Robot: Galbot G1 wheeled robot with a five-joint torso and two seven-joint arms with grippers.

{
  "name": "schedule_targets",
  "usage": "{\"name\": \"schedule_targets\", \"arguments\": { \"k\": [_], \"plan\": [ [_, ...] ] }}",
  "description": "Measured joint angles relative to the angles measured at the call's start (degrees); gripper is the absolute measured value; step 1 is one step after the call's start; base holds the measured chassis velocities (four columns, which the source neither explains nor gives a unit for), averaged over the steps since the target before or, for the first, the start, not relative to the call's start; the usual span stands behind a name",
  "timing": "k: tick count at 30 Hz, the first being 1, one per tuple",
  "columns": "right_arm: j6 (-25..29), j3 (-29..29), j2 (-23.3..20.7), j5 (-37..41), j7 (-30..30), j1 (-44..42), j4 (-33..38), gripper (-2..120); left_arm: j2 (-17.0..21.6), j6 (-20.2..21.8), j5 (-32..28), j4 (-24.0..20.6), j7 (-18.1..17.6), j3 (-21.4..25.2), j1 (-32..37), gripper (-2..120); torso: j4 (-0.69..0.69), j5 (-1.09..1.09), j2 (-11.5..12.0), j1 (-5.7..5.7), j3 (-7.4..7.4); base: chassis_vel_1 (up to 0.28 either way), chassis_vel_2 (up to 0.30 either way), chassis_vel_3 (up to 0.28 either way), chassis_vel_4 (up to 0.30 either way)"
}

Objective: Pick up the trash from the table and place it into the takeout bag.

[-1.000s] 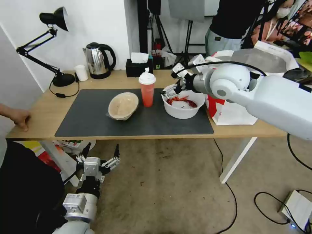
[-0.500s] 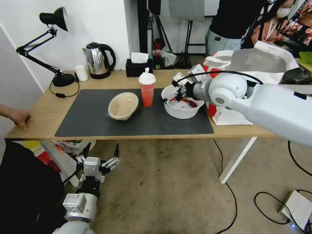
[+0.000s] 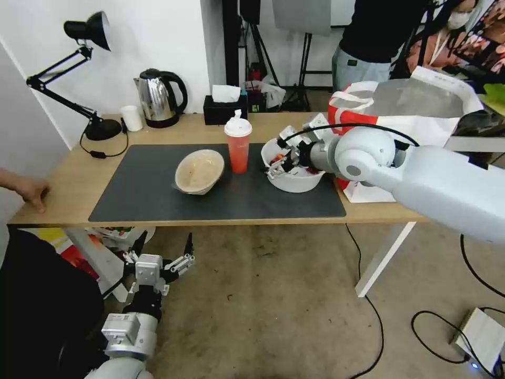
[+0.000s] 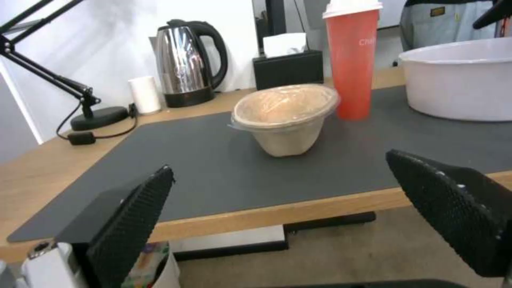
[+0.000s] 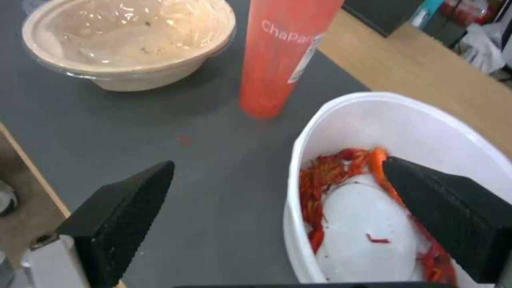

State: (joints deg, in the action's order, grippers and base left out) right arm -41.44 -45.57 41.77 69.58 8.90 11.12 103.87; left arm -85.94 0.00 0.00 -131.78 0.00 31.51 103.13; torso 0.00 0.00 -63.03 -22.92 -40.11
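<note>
Your right end effector (image 3: 277,163) has come down in the last second to the near rim of the white round plastic bowl with red crayfish shells (image 3: 294,178), so the first grasp looks close. Its fingers are spread wide, one above the bowl and one above the mat, holding nothing. The bowl stands on the dark grey mat (image 3: 158,195) of the counter, just beside the large white takeout bag with red side (image 3: 368,189). Your left end effector (image 3: 160,258) hangs spread below the counter.

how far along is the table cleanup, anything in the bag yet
Nothing looks bagged yet: the white bowl, red cup and beige paper bowl all sit on the table. In hand: the right gripper is open, above the white bowl's near rim. The left gripper hangs open below the table edge. All three items are left for the takeout bag.
</note>
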Motion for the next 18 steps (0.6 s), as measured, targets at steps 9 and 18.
{"name": "schedule_targets", "arguments": {
  "k": [9, 18],
  "plan": [
    [0.0, 1.0, 1.7, 1.2, 1.0, -2.3, -2.5, 100, 0.0, 0.0, 0.0, 0.0, 0.0, 0.0, 0.0, 100, 0.0, 0.0, 0.0, 0.0, 0.0, 0.0, 0.0, 0.0, 0.0],
    [0.0, 1.1, 2.8, 1.1, 0.8, -3.3, -5.9, 100, 0.0, 0.0, 0.0, 0.0, 0.0, 0.0, 0.0, 100, 0.0, 0.0, 0.0, 0.0, 0.0, 0.0, 0.0, 0.0, 0.0]
  ]
}}
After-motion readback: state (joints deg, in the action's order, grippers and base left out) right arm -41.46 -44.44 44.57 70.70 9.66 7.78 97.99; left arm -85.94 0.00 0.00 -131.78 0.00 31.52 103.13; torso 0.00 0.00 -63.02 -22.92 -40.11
